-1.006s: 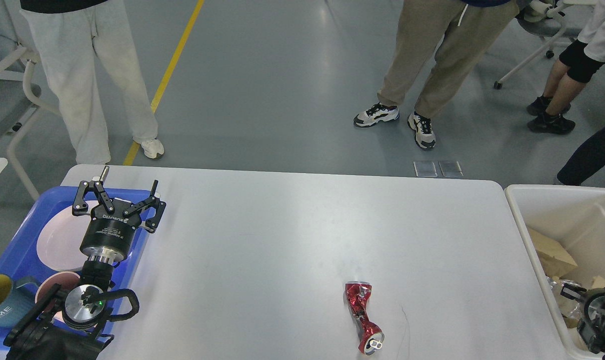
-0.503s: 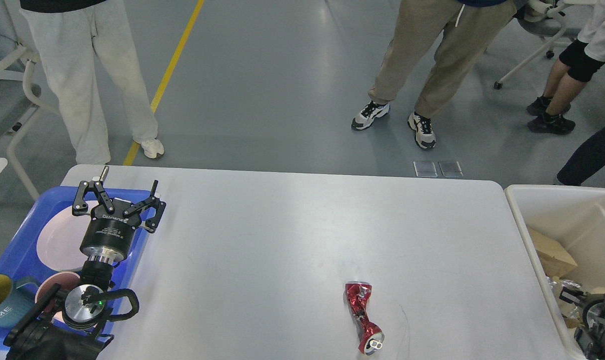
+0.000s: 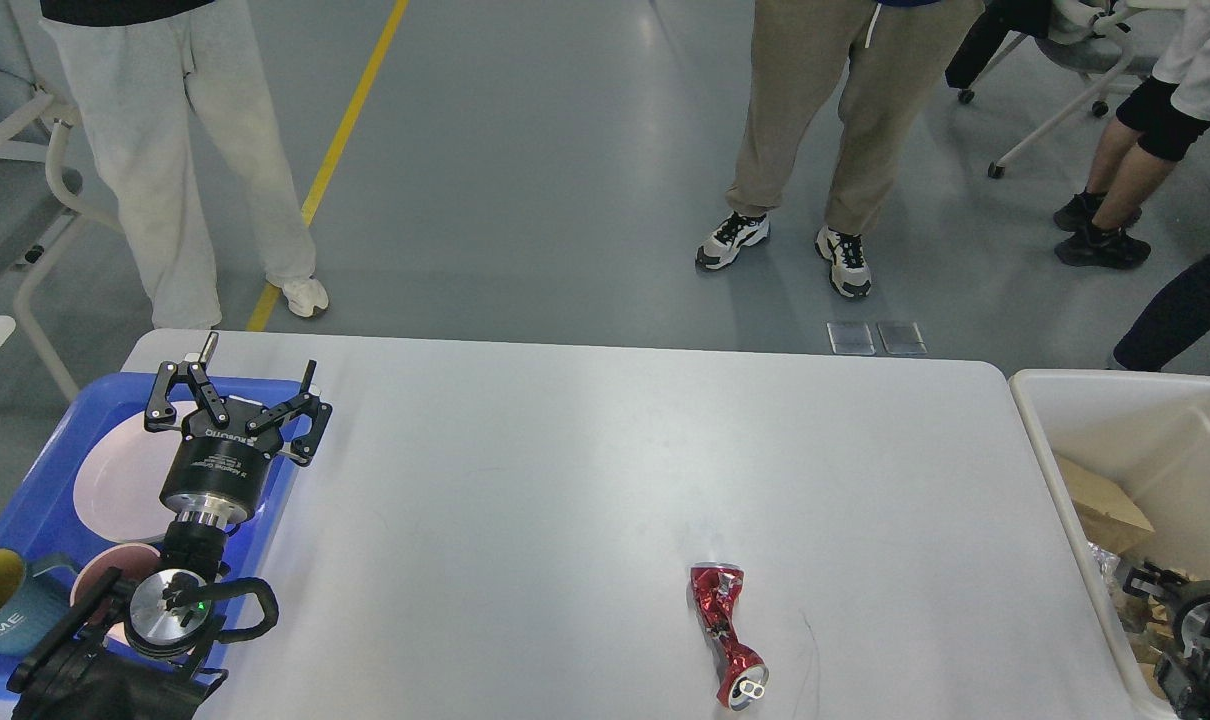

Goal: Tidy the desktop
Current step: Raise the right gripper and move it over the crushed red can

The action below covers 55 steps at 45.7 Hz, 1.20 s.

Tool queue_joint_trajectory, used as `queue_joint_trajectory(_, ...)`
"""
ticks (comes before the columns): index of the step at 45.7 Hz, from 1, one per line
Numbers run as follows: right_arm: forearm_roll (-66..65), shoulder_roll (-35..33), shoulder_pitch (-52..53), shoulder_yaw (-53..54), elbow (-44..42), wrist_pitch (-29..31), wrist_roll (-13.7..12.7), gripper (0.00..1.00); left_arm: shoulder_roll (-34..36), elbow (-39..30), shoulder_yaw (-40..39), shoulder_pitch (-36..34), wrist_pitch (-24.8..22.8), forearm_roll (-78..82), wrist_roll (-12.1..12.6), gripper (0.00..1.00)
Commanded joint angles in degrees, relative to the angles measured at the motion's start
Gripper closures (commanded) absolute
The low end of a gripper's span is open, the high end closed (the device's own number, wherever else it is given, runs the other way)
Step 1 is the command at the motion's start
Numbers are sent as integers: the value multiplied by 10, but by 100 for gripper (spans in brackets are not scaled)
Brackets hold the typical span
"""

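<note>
A crushed red can [image 3: 727, 636] lay on the desktop [image 3: 585, 470], near edge, right of centre, long axis running near-to-far. The right gripper [image 3: 1170, 640], over the bin [image 3: 1085, 400], was nearer, its jaws probably unreadable; the left gripper [image 3: 237, 400] stood spread.

A crushed red can [image 3: 728, 634] lies on its side on the white desktop [image 3: 585, 480], toward the near edge. The left gripper [image 3: 235, 400] hangs with fingers spread over the blue tray [image 3: 40, 470], which holds a pale plate [image 3: 115, 480] and a yellow-lined mug [image 3: 0, 600]. The right gripper [image 3: 1190, 640] (dark, hard to read) sits over the white bin [image 3: 1115, 400].
</note>
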Motion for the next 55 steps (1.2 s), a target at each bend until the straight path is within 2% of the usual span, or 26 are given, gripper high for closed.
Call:
queue_joint_trajectory(1,-4,-12,15,1,29,3,0,0,0,0,0,0,0,0,0,4)
queue_joint_trajectory(6,-10,-37,65,-8,98,8,-1,0,0,0,0,0,0,0,0,4)
queue_joint_trajectory(11,-60,-76,146,-34,208,34,-8,0,0,0,0,0,-1,0,0,4)
queue_joint_trajectory(17,-122,-117,287,-104,356,63,-25,0,0,0,0,0,0,0,0,4)
queue_joint_trajectory(24,-123,-114,493,-241,528,115,-32,0,0,0,1,0,0,0,0,4)
queue_joint_trajectory(30,-123,-65,666,-319,640,227,-32,0,0,0,1,0,-1,0,0,3)
queue_joint_trajectory(37,-122,-14,824,-325,667,442,-31,0,0,0,0,0,-1,0,0,4)
queue_joint_trajectory(42,-117,11,926,-314,724,534,-32,0,0,0,0,0,-1,0,0,4)
queue_joint_trajectory(46,-117,29,997,-314,785,554,-32,0,0,0,0,0,0,0,0,3)
queue_joint_trajectory(55,-116,46,1158,-284,947,540,-24,2,0,0,0,0,0,0,0,4)
